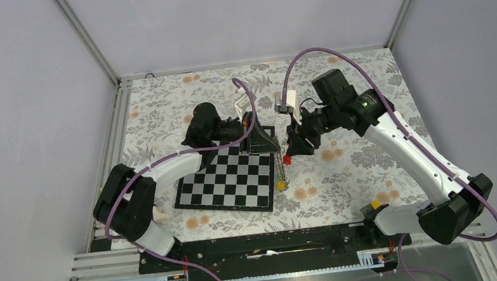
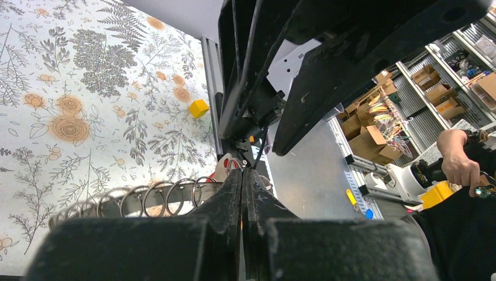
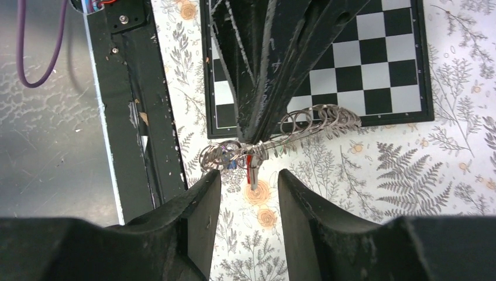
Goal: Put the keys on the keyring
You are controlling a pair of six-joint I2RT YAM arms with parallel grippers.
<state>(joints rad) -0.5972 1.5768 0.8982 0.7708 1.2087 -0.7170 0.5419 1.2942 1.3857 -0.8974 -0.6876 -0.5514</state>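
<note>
Fingers check: my right fingers [image 3: 205,199] are spread apart with nothing in them, just beside a red-tagged key [image 3: 250,168] dangling from the keyring [image 3: 310,120]. My left fingers [image 2: 241,193] are clamped shut on that coil, holding it by the chessboard's [image 3: 374,58] edge over the flowery worktop [image 3: 409,175].

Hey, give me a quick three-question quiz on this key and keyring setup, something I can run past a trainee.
1. True or false: the left gripper is shut on the keyring.
2. Multiple choice: the key tag hanging from the keyring, near the right gripper, is A) red, B) green, C) white.
3. Fill in: the right gripper's jaws stand ____.
Key: 1 true; 2 A; 3 open.
</note>
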